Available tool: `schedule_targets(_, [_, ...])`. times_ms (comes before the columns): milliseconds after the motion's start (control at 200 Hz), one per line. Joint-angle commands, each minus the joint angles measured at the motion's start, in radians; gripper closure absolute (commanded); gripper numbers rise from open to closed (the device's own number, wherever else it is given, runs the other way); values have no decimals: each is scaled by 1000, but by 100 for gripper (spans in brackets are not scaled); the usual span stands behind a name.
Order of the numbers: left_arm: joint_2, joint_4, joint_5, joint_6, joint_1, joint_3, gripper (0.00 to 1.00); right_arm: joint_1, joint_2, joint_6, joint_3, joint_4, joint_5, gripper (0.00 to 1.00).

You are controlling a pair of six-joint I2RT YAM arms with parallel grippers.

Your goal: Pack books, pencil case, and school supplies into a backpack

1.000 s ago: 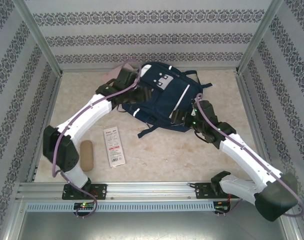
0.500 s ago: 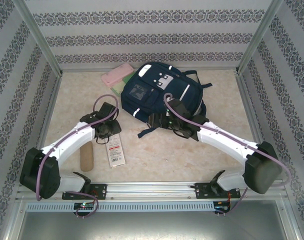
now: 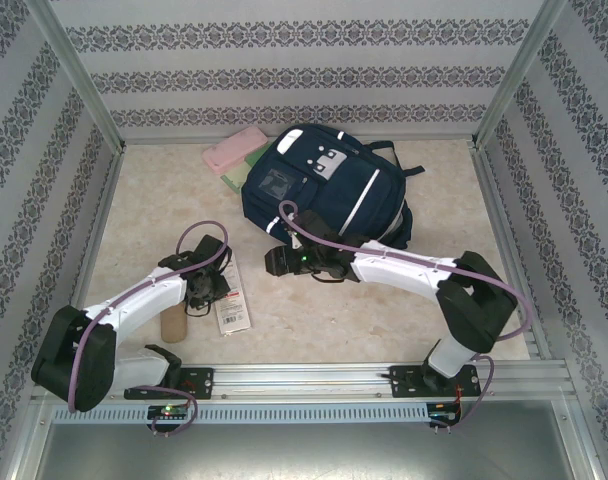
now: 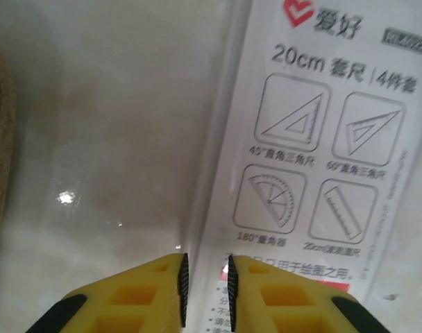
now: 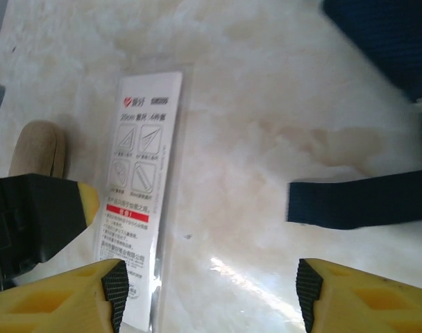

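- Sprawling across the far middle of the pale marbled table (image 3: 134, 215), you've got the navy backpack (image 3: 329, 190). It lies flat, white patch toward the back wall and white stripes showing. One dark strap (image 5: 357, 201) trails onto the table on its near side.
- Your right arm (image 3: 414, 268) reaches leftward along the backpack's near side. Your left arm (image 3: 124, 300) lies low over the near-left part of the table.
- The pink pencil case (image 3: 234, 151) sits at the backpack's far-left corner. It rests on a green book (image 3: 240, 172) that lies right against the backpack's left side.
- The white packet (image 3: 231, 300) lies flat on the table at near left, apart from the backpack. It has a red band toward its near end and set-square and ruler drawings printed on it.
- Your right gripper (image 5: 211, 291) has its yellow fingers spread wide with nothing between them. It hangs over bare table between the white packet and the strap.
- Your left gripper (image 4: 204, 295) is down at the white packet's left long edge. Its fingers (image 4: 155, 291) are drawn nearly together, leaving a thin slit, and the packet's clear edge runs into that slit. You can't tell whether the pads actually bite.
- The tan piece (image 3: 174, 325) lies on the table just left of the white packet without touching it. In the top view it is partly under your left arm.
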Motion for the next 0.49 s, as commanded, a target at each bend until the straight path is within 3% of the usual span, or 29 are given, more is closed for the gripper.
schedule_targets(0, [-28,61,17,-9,15,-47,83,23,67,32,47,69,-84,38])
schedule_targets(80, [-42,78,27,-11,14,-77,92,42,116,43,70,86,-105,45])
schedule_targets(225, [-62,94,45,-20,15,-118,93,69,195,90,86,149,-142,56])
schedule_targets(490, [-103,110,59,-26,15,-172,93,111,308,164,117,213,-169,59])
